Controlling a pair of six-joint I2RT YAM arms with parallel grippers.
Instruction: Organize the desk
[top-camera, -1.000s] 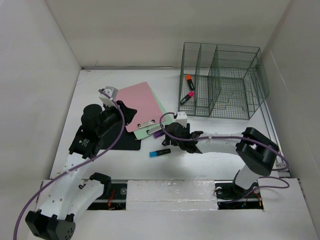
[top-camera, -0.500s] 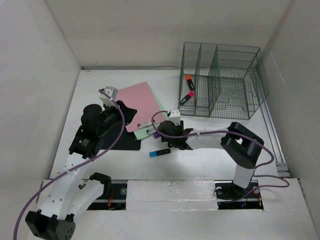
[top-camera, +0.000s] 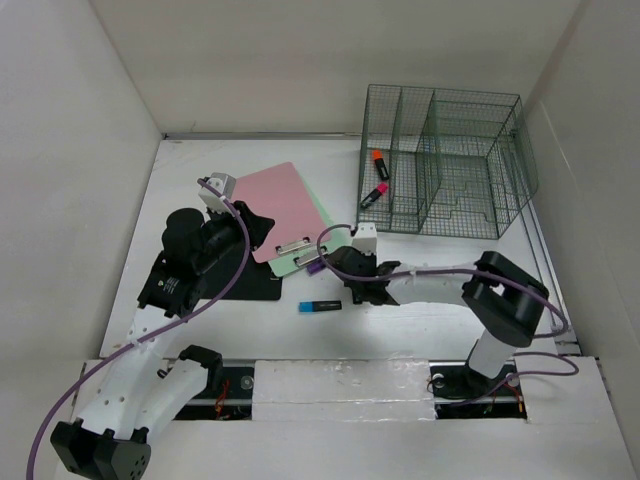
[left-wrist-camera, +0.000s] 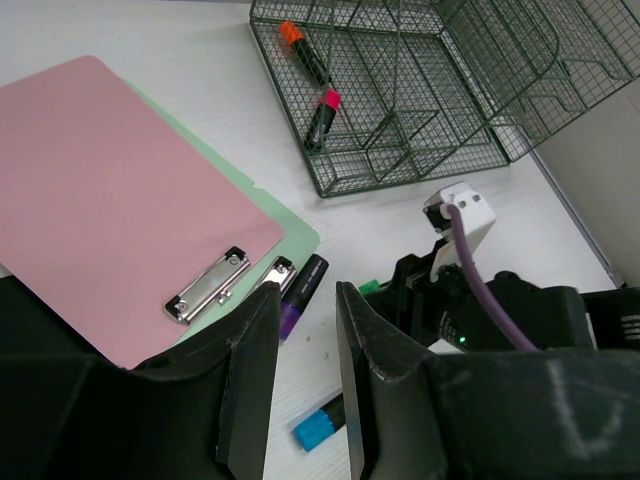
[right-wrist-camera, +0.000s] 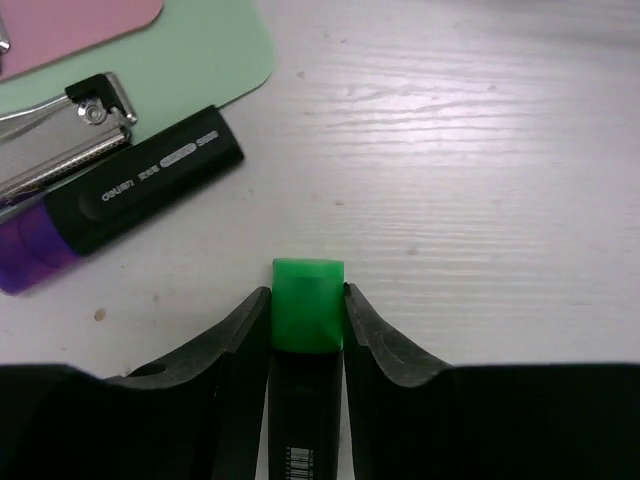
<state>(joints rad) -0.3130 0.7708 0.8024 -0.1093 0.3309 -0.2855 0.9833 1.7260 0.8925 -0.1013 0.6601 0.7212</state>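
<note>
The right gripper (right-wrist-camera: 308, 300) pinches a green highlighter (right-wrist-camera: 308, 320) between its fingers, cap pointing forward, low over the white desk (right-wrist-camera: 480, 150). Just ahead and to its left lies a purple highlighter (right-wrist-camera: 135, 205), beside the metal clip of a green clipboard (right-wrist-camera: 210, 50) that has a pink clipboard (right-wrist-camera: 70, 20) stacked on it. The left gripper (left-wrist-camera: 307, 297) hangs narrowly parted and empty. A blue highlighter (left-wrist-camera: 318, 430) shows on the desk between its fingers. Farther ahead, to its right, a green wire-mesh organizer (left-wrist-camera: 420, 160) holds an orange highlighter (left-wrist-camera: 303, 50) and a pink highlighter (left-wrist-camera: 322, 115) in one compartment.
</note>
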